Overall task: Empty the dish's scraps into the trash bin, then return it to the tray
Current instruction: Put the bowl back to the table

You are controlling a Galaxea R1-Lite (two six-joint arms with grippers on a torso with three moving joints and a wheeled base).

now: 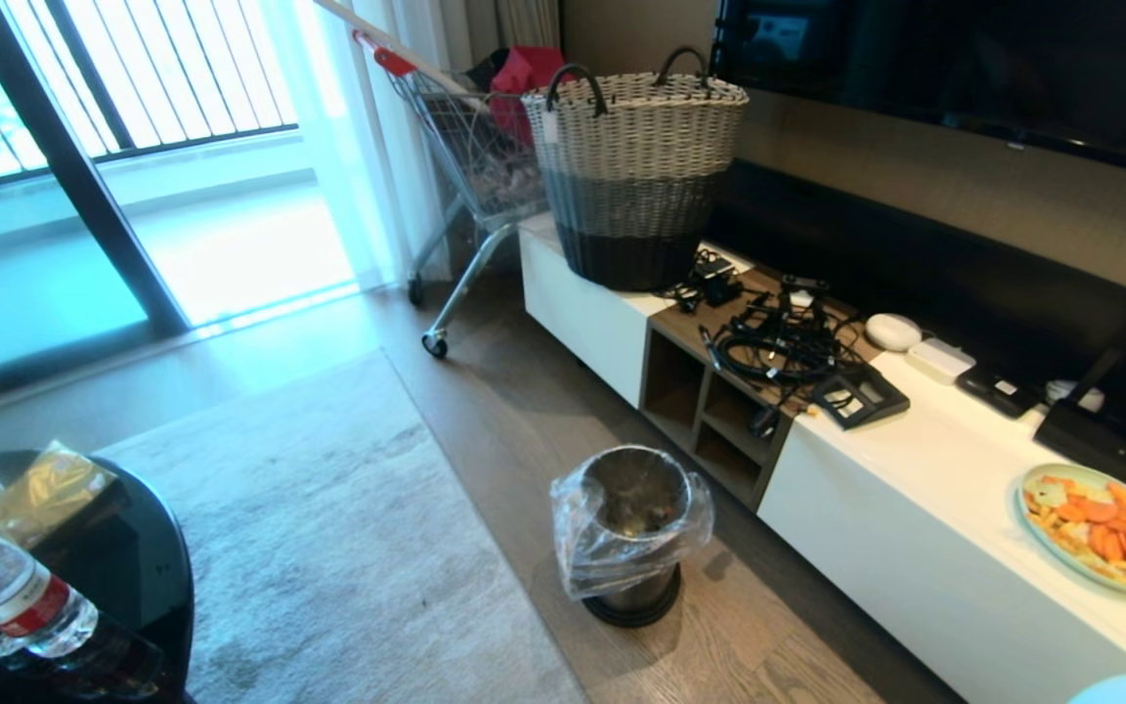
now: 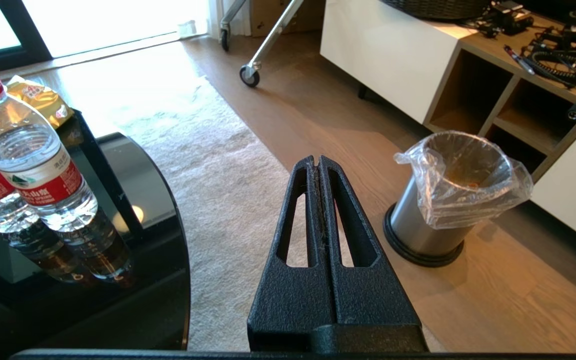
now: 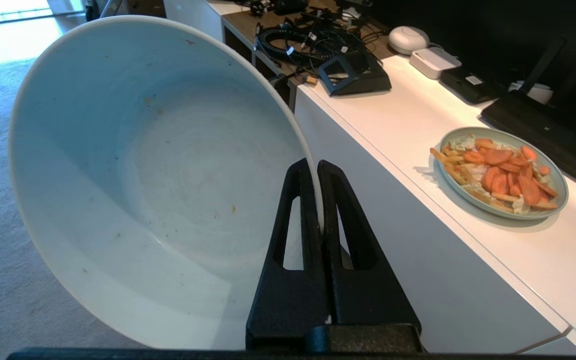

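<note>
Right tool gripping the emptied white bowl near the steel bin

The right tool (image 3: 317, 167) is clamped narrow on the rim of the small round glossy white dish (image 3: 158, 175), which is tilted on edge and empty but for a few tiny specks. The left tool (image 2: 316, 162) holds nothing, its fingers pressed together. The small cylindrical brushed-steel trash bin (image 1: 633, 533), lined with a clear plastic bag, stands on the wooden floor just before the long white worktop (image 1: 915, 460). On that worktop, well to the right of the bin, lies a shallow pale-green plate of orange food (image 1: 1103, 528); behind the bin stands a large woven grey-and-black basket (image 1: 633, 176). Left of the bin, across a pale rug (image 1: 328, 528), clear water bottles (image 1: 6, 596) stand on a black glass table (image 1: 148, 577).
</note>
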